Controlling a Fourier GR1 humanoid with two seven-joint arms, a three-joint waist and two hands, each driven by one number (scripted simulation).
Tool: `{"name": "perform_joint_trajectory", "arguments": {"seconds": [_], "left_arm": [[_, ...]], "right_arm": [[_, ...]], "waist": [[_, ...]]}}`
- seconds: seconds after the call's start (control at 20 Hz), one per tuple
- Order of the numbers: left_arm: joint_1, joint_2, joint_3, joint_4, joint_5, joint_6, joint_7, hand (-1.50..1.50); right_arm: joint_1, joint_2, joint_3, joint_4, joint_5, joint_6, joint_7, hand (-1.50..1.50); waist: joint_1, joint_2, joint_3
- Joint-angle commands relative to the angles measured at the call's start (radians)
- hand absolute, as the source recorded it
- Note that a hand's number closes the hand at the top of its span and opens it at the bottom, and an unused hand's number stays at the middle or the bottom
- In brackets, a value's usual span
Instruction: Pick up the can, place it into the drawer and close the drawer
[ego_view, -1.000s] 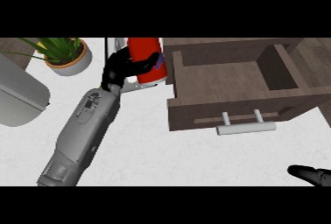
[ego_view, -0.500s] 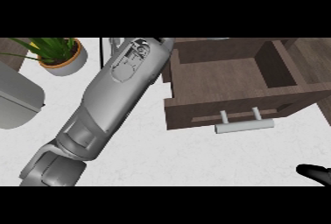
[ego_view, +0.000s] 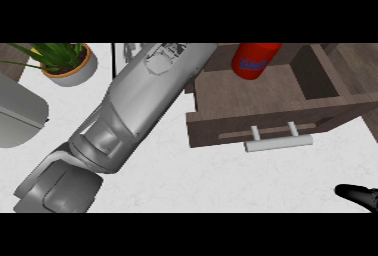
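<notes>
Drawer (ego_view: 221, 100): brown wood, stood pulled open at the right, pale bar handle (ego_view: 279, 144) on its near front. Contents: bare floor; the red can (ego_view: 257, 61) showed above its far part at the view's top edge, whether resting inside or held could not be told. Pot with plant (ego_view: 69, 64): far left. Grey rounded object (ego_view: 18, 117): left edge. Left forearm (ego_view: 125, 120): ran diagonally from near left to the far edge beside the can; its hand lay out of view. Right hand (ego_view: 359, 195): near right corner, finger state could not be told. Against half a second earlier: the can had come into sight over the drawer; the arm reached further right.
</notes>
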Motion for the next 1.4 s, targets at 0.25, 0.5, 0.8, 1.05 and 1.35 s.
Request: {"name": "perform_joint_trajectory", "arguments": {"seconds": [0.25, 0.5, 0.8, 1.05, 1.35], "left_arm": [[-0.068, -0.001, -0.041, 0.103, 0.11, 0.057, -0.064, -1.5], [-0.082, -0.001, 0.0, 0.129, 0.161, 0.018, -0.109, -1.5], [-0.092, -0.001, -0.005, 0.121, 0.23, 0.026, -0.15, -1.5], [-0.108, -0.001, -0.022, 0.15, 0.246, 0.035, -0.17, -1.5], [-0.145, -0.001, -0.037, 0.168, 0.229, 0.035, -0.147, -1.5]], "right_arm": [[-0.056, -0.063, 0.056, 0.012, 0.108, 0.032, -0.037, -1.5], [-0.115, -0.144, 0.093, 0.042, 0.242, 0.056, -0.071, -1.5], [-0.2, -0.196, 0.186, 0.192, 0.439, 0.053, -0.159, -1.5], [-0.223, -0.2, 0.283, 0.344, 0.607, 0.012, -0.263, -1.5], [-0.278, -0.165, 0.384, 0.535, 0.792, -0.086, -0.319, -1.5]], "waist": [[0.0, 0.003, 0.0], [0.021, 0.006, -0.001], [0.043, 0.004, -0.001], [0.057, 0.004, 0.0], [0.095, -0.008, -0.001]]}}
